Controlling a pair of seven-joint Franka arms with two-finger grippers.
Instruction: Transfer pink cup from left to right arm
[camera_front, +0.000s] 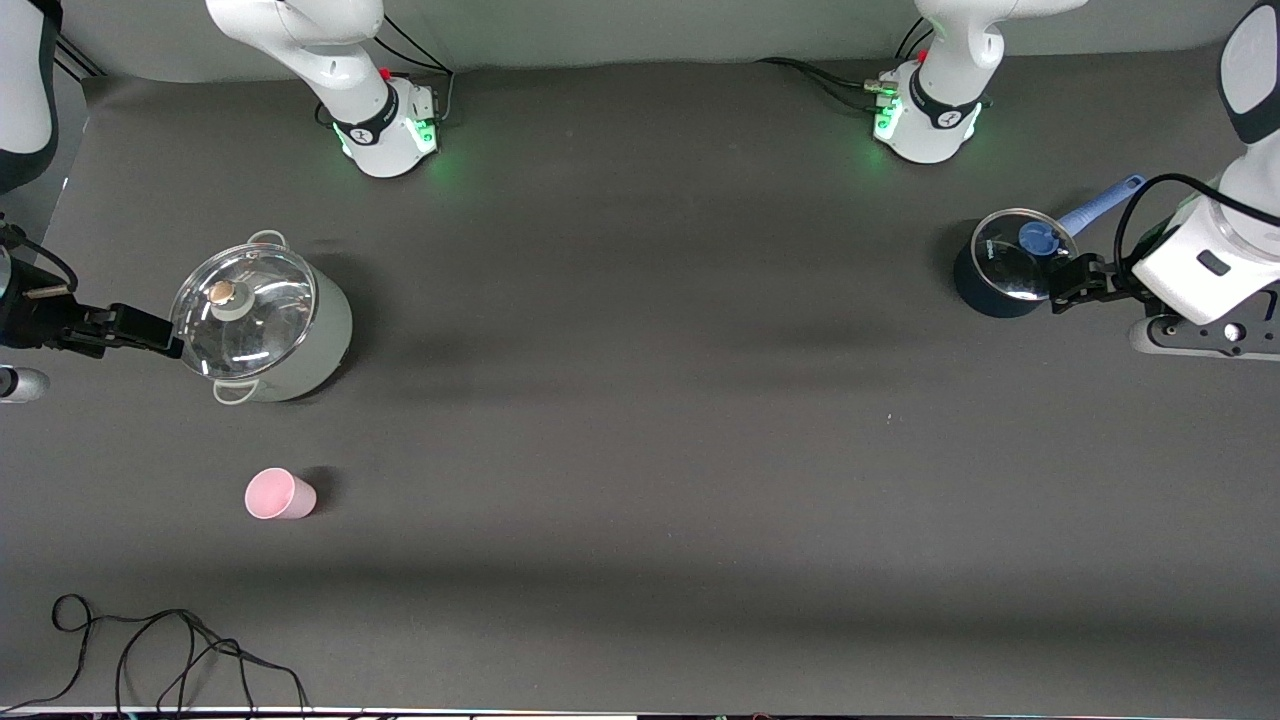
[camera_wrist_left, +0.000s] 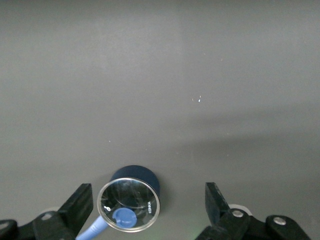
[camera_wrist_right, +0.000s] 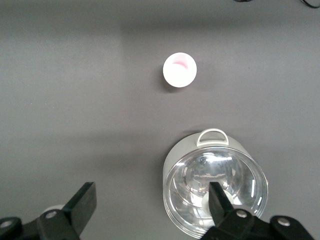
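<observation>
pink cup (camera_front: 280, 494) upright on counter (camera_front: 640, 450), nearer the camera than lidded grey pot (camera_front: 262, 320) | right tool (camera_front: 130, 330) wide, beside that pot | left tool (camera_front: 1075, 280) wide, by blue pot (camera_front: 1005, 265)

High front camera; wrist cameras (both) look down.

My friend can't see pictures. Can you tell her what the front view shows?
A small pink cup stands alone on a dark table, nearer the camera than a big lidded pot. Both open grippers wait: right gripper beside that pot, left gripper beside a blue saucepan.
</observation>
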